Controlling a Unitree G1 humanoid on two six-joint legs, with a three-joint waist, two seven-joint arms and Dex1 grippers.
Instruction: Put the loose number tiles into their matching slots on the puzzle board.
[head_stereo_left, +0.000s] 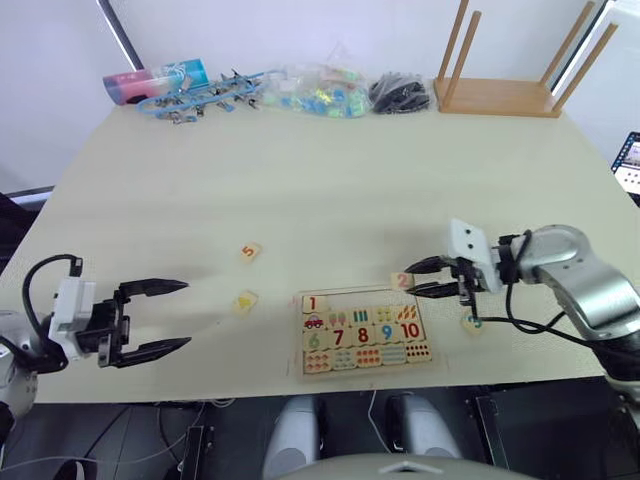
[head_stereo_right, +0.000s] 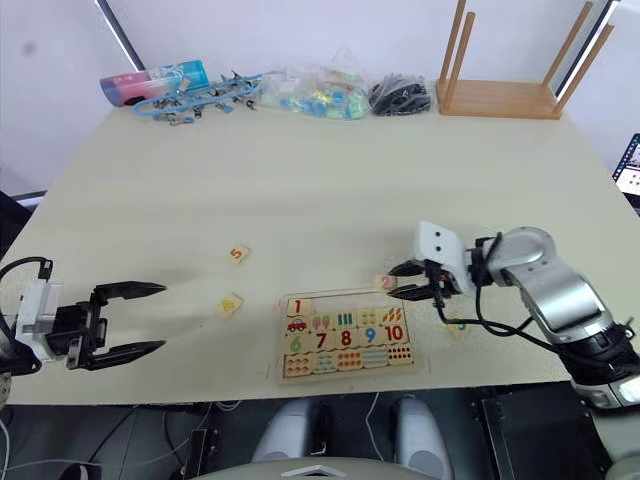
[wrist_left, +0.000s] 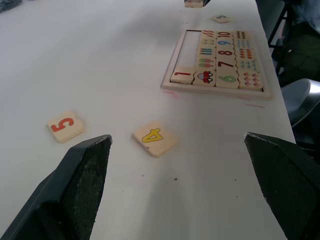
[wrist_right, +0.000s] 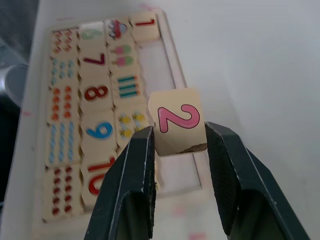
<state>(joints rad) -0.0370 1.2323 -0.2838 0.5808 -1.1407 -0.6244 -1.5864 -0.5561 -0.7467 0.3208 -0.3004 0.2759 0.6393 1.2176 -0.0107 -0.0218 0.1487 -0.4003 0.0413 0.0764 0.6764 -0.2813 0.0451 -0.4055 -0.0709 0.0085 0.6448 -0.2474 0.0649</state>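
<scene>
The puzzle board lies near the table's front edge, with the 1 tile seated in its first row; the other slots of that row are bare. My right gripper is shut on the 2 tile, held just above the board's far right corner. The 3 tile lies right of the board. Left of the board lie the 4 tile and, farther back, the 5 tile. My left gripper is open, well left of the 4 tile.
Along the far edge sit a pink and blue tube, a tangle of blue clips, a clear bag of coloured pieces, a black bundle and a wooden rack.
</scene>
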